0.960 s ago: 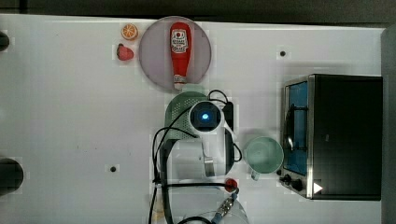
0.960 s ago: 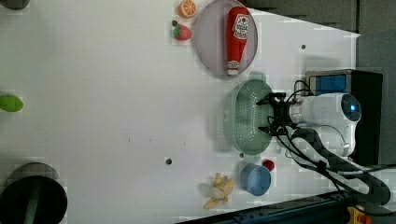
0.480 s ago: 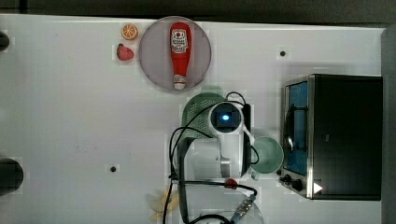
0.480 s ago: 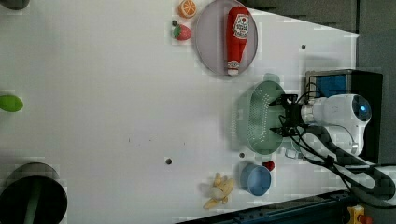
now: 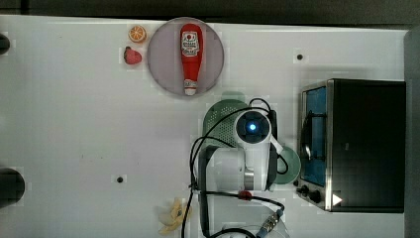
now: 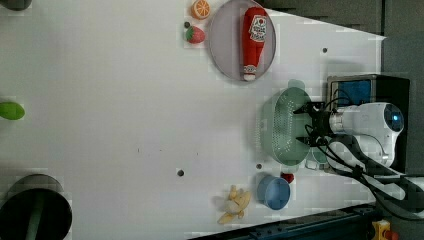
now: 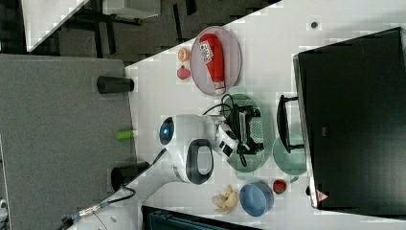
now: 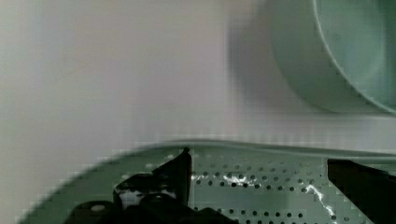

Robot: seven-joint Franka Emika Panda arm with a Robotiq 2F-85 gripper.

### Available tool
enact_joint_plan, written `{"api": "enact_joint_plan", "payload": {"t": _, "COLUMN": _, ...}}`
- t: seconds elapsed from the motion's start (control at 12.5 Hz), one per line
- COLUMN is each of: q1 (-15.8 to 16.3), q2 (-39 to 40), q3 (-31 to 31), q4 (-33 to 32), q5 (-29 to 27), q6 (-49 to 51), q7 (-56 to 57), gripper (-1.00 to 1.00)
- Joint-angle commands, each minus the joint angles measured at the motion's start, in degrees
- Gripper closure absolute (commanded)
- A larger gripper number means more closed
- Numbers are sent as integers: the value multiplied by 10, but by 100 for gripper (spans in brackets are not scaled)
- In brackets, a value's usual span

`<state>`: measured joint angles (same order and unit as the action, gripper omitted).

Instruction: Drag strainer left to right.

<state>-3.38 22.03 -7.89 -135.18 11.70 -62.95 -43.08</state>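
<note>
Reaching down into the strainer [image 6: 280,127], the gripper [image 6: 311,125] has its two black fingers [image 8: 180,170] spread apart inside the perforated bowl, pinching nothing; in the wrist view one finger sits against the inner wall just under the rim and the other stands well along the same side. The strainer lies on the white table [image 5: 74,129], toward the top view's right, below the grey plate [image 5: 163,69] that carries the red ketchup bottle [image 5: 190,54], and just beside the black toaster oven [image 5: 366,144]. In the right view its far rim is near the oven's handle [image 7: 282,123], and the pale green mug [image 7: 289,155] stands touching or almost touching it; the wrist view shows a thin strip of bare table between mug and strainer rim. The blue bowl [image 6: 274,192], a small red piece [image 6: 287,176] and the banana-like toy [image 6: 235,204] lie near the strainer's lower end in the left view. Judging by this layout, the drag looks close to finished: little open table remains between strainer and oven, so what seems left is at most a short push, then lifting the fingers clear of the bowl without snagging the rim.
</note>
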Motion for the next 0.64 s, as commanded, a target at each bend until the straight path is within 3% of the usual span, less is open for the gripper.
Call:
{"api": "enact_joint_plan", "payload": {"t": 0.08, "q1": 4, "q2": -34, "q3": 13, "q4": 1, "q5": 0, "q6": 13, "q7": 75, "gripper": -100}}
{"api": "enact_joint_plan", "payload": {"t": 0.4, "q1": 4, "q2": -137, "q3": 42, "q4": -5, "q5": -3, "q6": 47, "q7": 323, "gripper": -100}}
{"api": "enact_joint_plan", "payload": {"t": 0.64, "q1": 5, "q2": -233, "q3": 53, "q4": 13, "q5": -15, "q6": 144, "q7": 347, "gripper": -100}}
